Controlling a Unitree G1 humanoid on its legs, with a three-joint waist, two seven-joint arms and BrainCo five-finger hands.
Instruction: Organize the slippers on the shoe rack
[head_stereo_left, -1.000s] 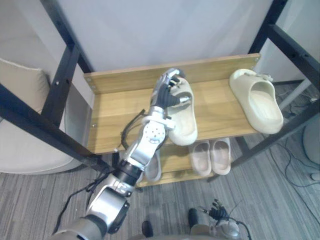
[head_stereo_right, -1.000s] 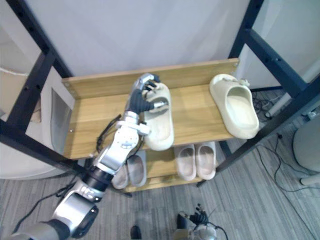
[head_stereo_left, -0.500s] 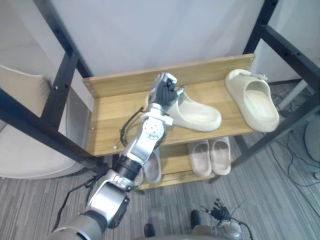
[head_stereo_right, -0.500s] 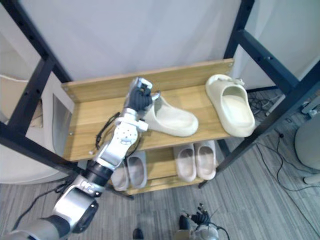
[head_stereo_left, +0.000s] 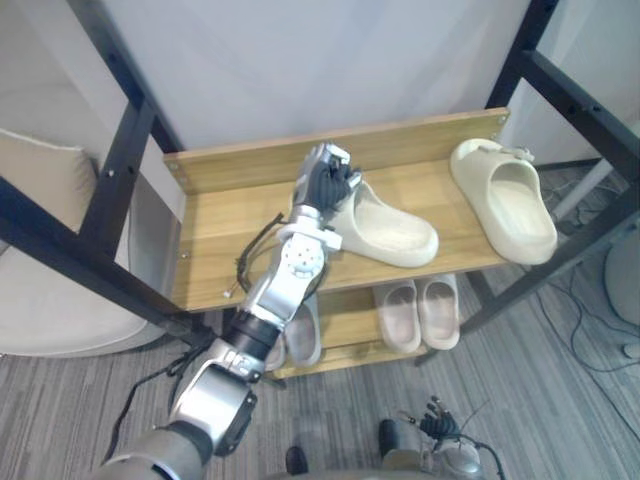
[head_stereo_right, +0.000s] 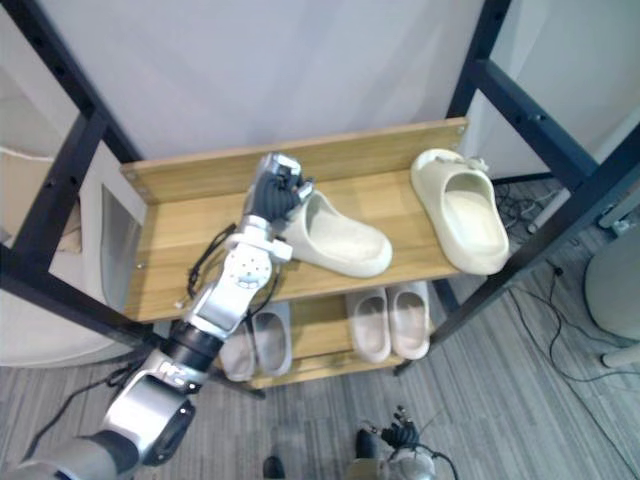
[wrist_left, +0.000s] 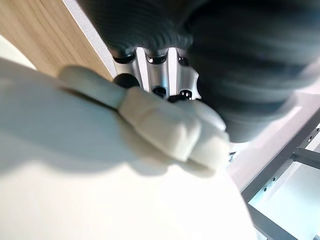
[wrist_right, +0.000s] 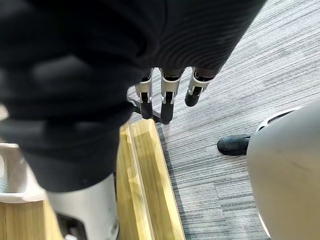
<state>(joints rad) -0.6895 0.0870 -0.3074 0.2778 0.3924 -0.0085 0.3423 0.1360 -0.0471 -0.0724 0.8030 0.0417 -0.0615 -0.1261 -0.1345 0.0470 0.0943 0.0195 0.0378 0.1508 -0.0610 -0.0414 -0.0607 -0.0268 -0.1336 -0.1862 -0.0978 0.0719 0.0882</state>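
Currently your left hand (head_stereo_left: 322, 186) is closed round the toe end of one cream slipper (head_stereo_left: 392, 230) on the top shelf (head_stereo_left: 228, 232) of the shoe rack, just left of the frame's centre. In the left wrist view the fingers (wrist_left: 150, 64) curl over a raised, ridged part of that slipper's upper.

Appearance of the cream slipper: thick moulded foam, off-white, with a broad closed band over the toe and an open heel. It lies sole down on the wood and slants across the shelf, toe toward the back board at the hand, heel toward the lower right.

Count, top shelf: two cream slippers. The second cream slipper (head_stereo_left: 512, 205) sits at the shelf's right end, well apart from the first, sole down, heel pointing to the front edge and overhanging it.

Count, lower shelf: two pale pink slippers (head_stereo_left: 402, 316) side by side, touching, below centre of the frame; two grey slippers (head_stereo_right: 270, 340) to their left, partly hidden behind your left arm.

Your right hand (wrist_right: 167, 92) hangs at the bottom edge of the eye views, over the grey carpet (head_stereo_left: 560, 400), fingers straight and relaxed, holding nothing.
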